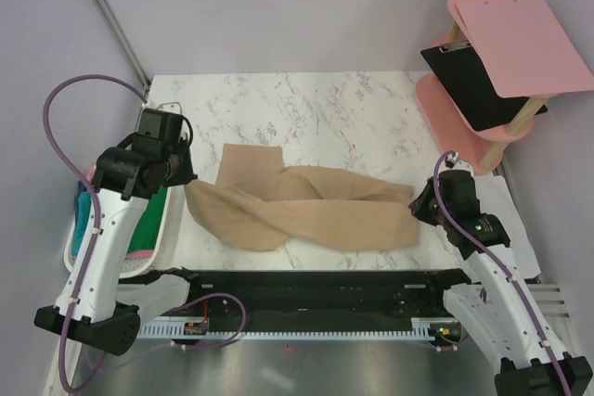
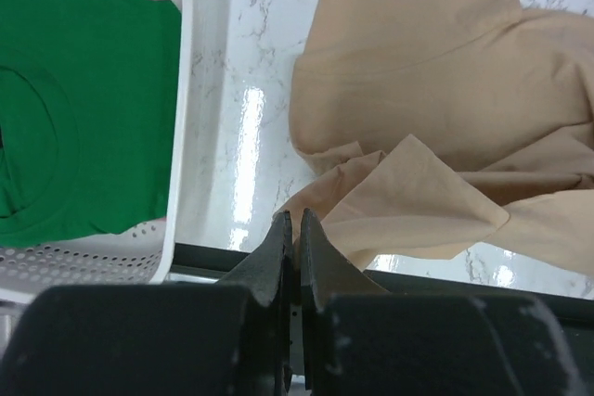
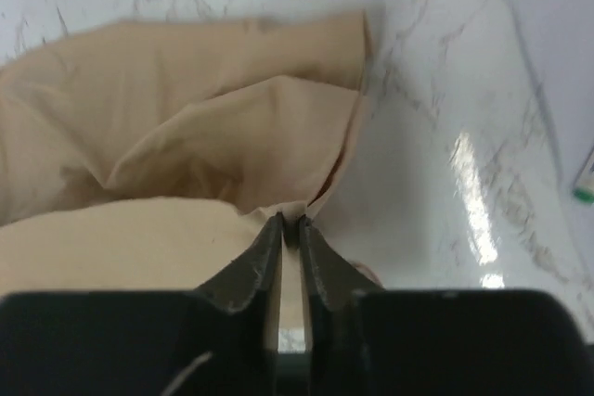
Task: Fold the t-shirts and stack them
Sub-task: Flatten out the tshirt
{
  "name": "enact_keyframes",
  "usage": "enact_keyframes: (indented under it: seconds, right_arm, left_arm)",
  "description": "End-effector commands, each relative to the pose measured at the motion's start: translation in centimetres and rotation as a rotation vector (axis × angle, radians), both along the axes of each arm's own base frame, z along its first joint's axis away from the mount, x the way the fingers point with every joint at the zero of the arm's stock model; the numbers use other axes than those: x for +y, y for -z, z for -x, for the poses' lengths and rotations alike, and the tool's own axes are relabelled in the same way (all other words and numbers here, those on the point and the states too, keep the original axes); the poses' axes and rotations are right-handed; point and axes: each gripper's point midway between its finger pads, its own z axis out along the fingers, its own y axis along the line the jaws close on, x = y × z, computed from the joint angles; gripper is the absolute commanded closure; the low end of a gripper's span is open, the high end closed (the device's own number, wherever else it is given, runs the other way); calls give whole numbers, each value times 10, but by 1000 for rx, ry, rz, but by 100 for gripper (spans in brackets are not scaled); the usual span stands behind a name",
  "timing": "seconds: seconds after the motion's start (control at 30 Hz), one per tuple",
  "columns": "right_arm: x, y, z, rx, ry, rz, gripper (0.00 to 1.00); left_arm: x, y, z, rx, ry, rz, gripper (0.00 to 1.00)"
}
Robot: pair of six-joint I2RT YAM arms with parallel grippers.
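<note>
Grip: right pincer is opening, left pincer pinches the big soft tan cloth t-shirt | Watch out: if you pull too hard, a thin edge may slip free.

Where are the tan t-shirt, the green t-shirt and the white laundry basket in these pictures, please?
tan t-shirt (image 1: 316, 215): top external view, middle of the crumpled body.
green t-shirt (image 2: 93, 136): left wrist view, flat front.
white laundry basket (image 2: 185, 90): left wrist view, right rim.

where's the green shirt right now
The green t-shirt lies flat inside the white basket, on the left of the left wrist view; the tan t-shirt lies outside the basket to its right.
</note>
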Motion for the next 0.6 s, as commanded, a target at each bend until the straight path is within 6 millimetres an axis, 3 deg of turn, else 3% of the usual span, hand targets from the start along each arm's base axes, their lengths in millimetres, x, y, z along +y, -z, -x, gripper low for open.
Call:
enact_keyframes:
  seconds: [0.0,0.1,0.13,0.27,0.43,0.57]
  right_arm:
    - [27,-10,15,40,-46,-170,72]
    - [28,-18,20,24,-56,-177,48]
    - [27,-20,21,21,-56,-170,33]
    - [25,-14,19,57,-74,-134,8]
    - [12,7,11,179,-78,-10,4]
    - [10,17,9,218,-62,2,15]
  left_arm:
    - [-4,-4,0,-46,-11,50,98]
    - [-6,-4,-2,-50,-10,54,98]
    - [-6,-3,-2,-50,-10,57,98]
    - [-11,4,-6,-33,5,69,98]
    - [-14,13,-11,-17,13,68,98]
    - [-14,16,-13,-17,15,68,98]
